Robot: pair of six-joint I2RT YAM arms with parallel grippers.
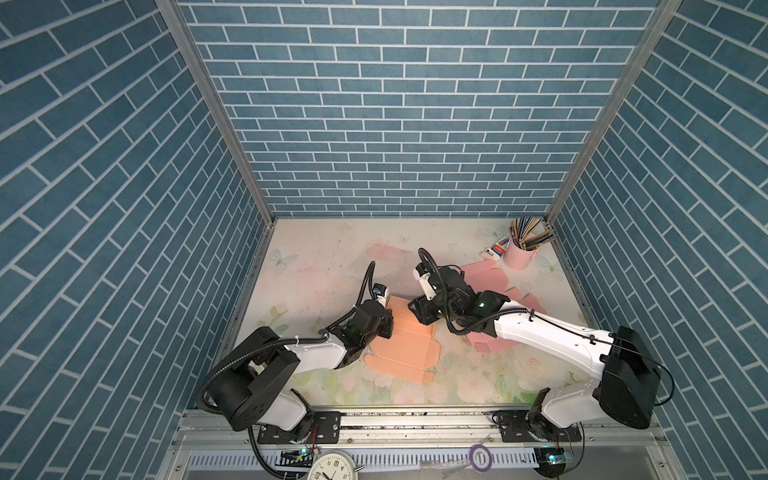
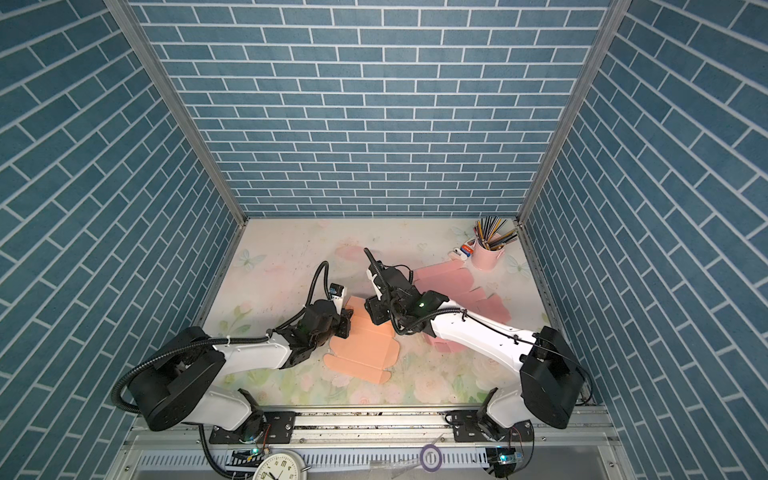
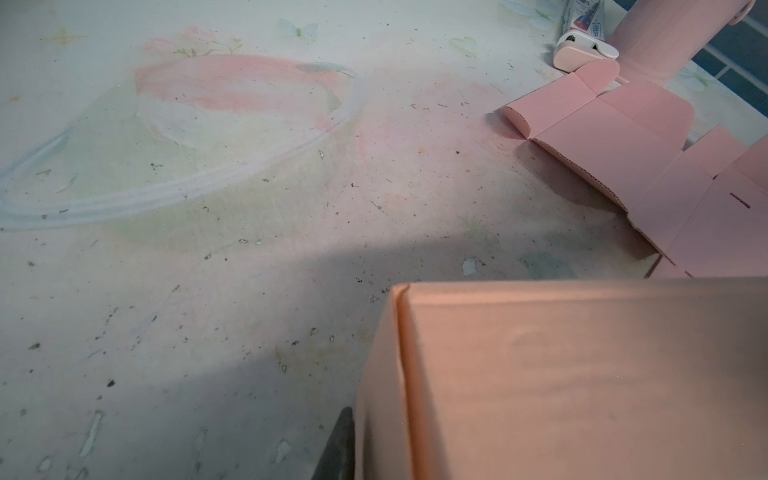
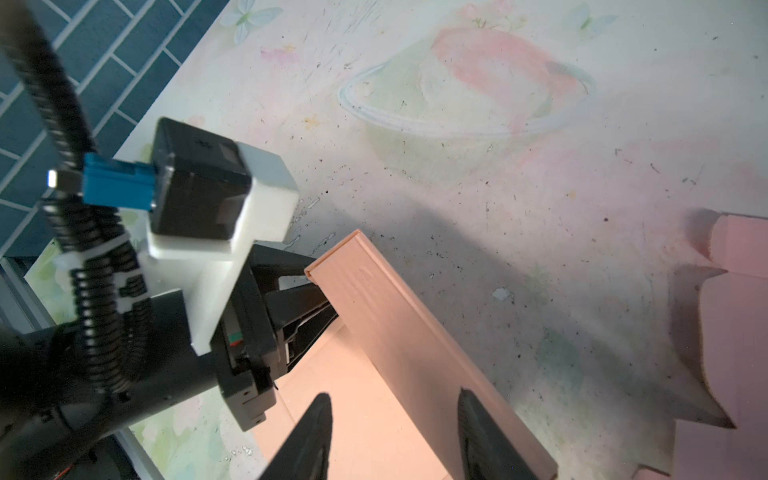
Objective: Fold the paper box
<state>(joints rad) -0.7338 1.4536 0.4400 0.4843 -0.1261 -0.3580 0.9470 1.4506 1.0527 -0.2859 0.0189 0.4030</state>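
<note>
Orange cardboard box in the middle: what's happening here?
Both arms are working on the peach-orange cardboard box blank; one long wall is folded upright. The right tool hovers above the box near that wall, jaws part open, and the left tool is at its end. Flat pink cardboard blanks lie to its right.

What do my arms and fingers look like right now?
The left arm and right arm have white shells and black joints. Black ribbed cables run alongside. The fingers are black and tapered. A green light glows near the right wrist.

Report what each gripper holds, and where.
Cannot be told: the right gripper is above the orange box near its raised wall, the left gripper sits at that wall's end.
</note>
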